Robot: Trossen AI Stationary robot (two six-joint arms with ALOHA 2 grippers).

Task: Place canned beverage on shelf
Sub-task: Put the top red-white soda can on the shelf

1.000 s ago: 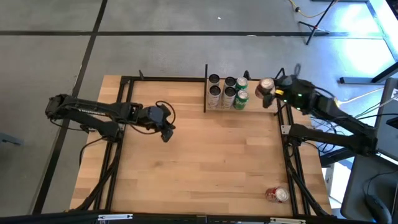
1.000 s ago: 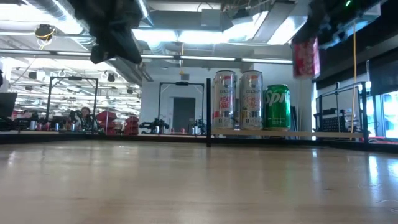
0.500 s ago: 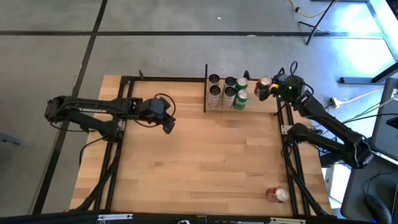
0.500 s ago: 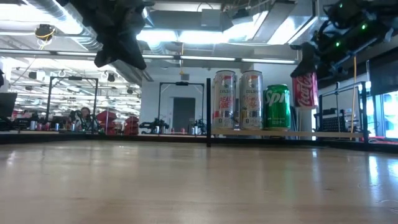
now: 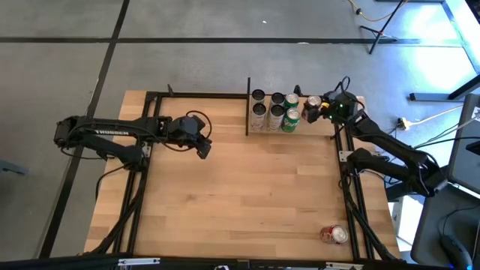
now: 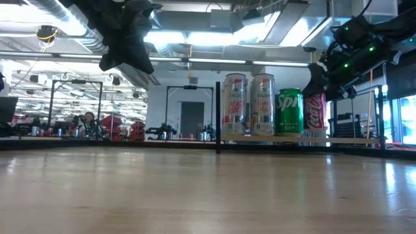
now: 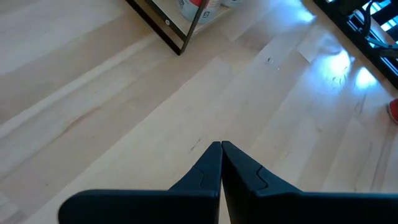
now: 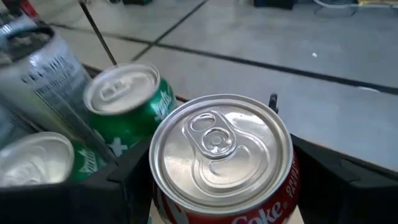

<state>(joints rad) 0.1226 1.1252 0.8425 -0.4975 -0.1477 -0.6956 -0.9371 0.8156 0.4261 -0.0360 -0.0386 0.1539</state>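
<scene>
Here right hand (image 5: 322, 107) clamps red can (image 6: 314, 111) beside green can (image 6: 289, 112).

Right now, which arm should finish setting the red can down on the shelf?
The right. Its pincer already grips the red cola can at the shelf, beside the green can. The left pincer hangs shut and empty over mid-table, far from the shelf.

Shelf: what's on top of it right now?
On the shelf: silver cans, green Sprite cans; right gripper holds the Coke can at its end. Contact underneath hidden.
</scene>
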